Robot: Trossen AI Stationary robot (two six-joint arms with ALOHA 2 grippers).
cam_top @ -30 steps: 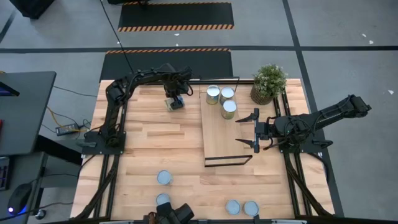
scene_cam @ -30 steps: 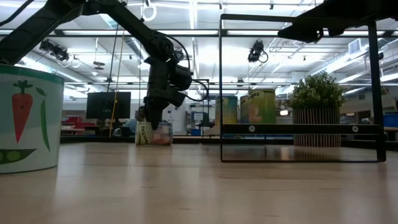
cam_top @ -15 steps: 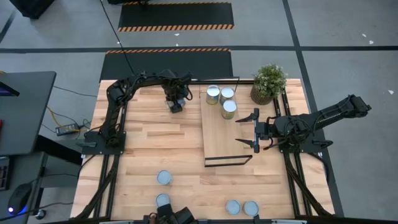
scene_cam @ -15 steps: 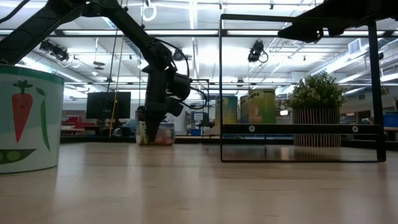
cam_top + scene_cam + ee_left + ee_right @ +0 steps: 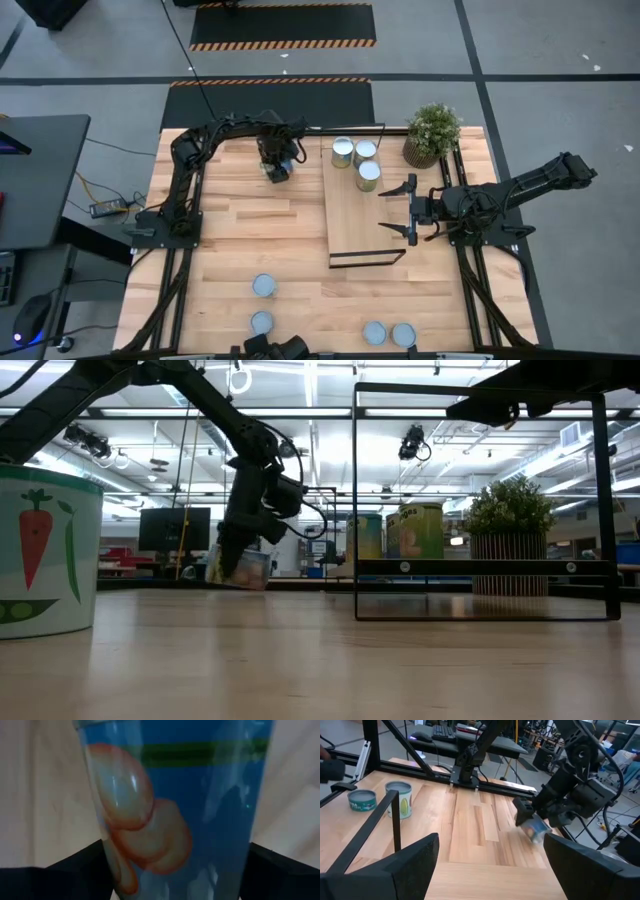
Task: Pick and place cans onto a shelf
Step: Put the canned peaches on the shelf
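My left gripper is shut on a blue can with pictures of peach-coloured fruit, at the table's far side just left of the shelf. The low view shows the gripper and the tilted can. Three cans stand on the far end of the light-wood shelf. Several silver-topped cans stand near the table's near edge. My right gripper is open and empty at the shelf's right edge. My left gripper pinches the blue can's side wall between its two fingers, one on each side. The fingers come from above, slanting down. The can is tilted and sits just above the tabletop in the low view.
A potted plant stands at the far right corner behind the shelf. A can with a carrot picture stands close to the low camera. The shelf's thin black wire frame rises over the board. Bare tabletop lies between the shelf and the near cans.
My left gripper has come down around the blue can, which lay on its side on the table. The can is now tipped and raised a little off the tabletop, shifted slightly toward the table's left.
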